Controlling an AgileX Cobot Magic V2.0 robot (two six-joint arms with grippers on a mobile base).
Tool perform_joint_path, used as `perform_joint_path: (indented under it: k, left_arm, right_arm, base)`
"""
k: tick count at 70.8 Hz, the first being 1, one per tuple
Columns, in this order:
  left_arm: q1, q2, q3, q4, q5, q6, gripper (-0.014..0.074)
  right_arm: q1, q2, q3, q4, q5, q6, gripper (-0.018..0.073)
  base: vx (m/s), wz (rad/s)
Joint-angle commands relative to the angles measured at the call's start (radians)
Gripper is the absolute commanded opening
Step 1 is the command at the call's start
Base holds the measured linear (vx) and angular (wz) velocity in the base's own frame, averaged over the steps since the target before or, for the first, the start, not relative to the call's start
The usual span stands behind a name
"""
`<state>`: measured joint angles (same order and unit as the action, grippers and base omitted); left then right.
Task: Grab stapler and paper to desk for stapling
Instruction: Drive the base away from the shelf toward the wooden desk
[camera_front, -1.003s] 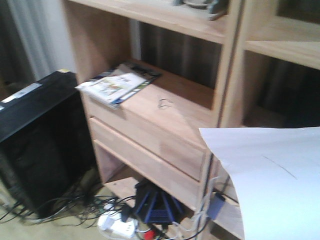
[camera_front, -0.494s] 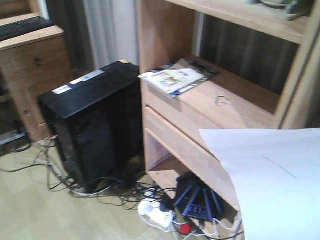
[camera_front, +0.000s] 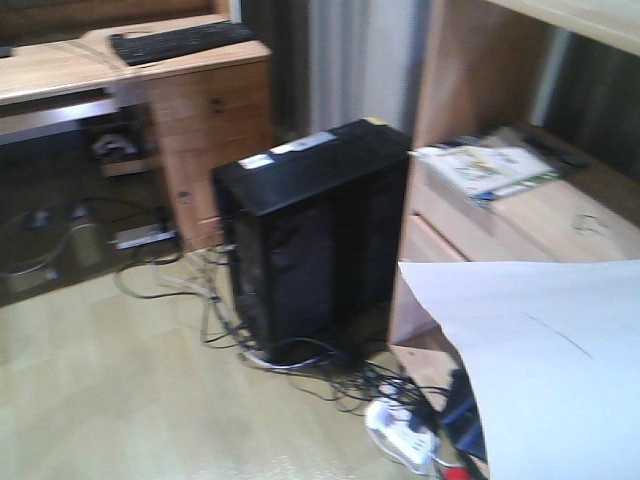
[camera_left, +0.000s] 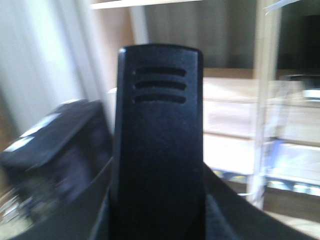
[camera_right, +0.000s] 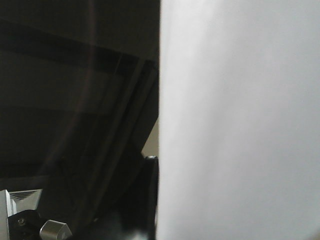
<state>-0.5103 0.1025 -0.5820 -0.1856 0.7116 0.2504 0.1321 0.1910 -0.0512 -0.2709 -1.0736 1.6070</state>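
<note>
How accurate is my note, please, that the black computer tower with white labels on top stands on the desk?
Not quite. The black computer tower with white labels on top stands on the floor, not on the desk; it stands between the desk and the shelf unit. The exterior front-facing view shows this.

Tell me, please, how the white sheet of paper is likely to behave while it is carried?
The paper is probably light and floppy: a thin sheet jutting out unsupported in the front view. Its free corner may sag or flutter. It would likely crumple if it brushed the shelf unit beside it.
</note>
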Motion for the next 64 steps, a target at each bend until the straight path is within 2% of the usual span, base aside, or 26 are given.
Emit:
perform_joint_path:
  k: [1, 35, 64]
  left_arm:
    - [-0.001, 0.014, -0.025, -0.017, -0.115, -0.002, -0.0006]
    - [-0.001, 0.014, -0.025, -0.017, -0.115, -0.002, -0.0006]
    - [-0.001, 0.014, -0.025, -0.017, -0.115, -0.002, -0.0006]
  right_arm:
    - [-0.005, 0.009, -0.024, 0.005, -0.043, -0.006, -0.0005]
    - [-0.005, 0.009, -0.024, 0.005, -0.043, -0.006, -0.0005]
    - [-0.005, 0.009, -0.024, 0.005, -0.043, -0.006, -0.0005]
  base:
    - [0.00, 0.54]
    - [0.03, 0.52]
    - [0.05, 0.27]
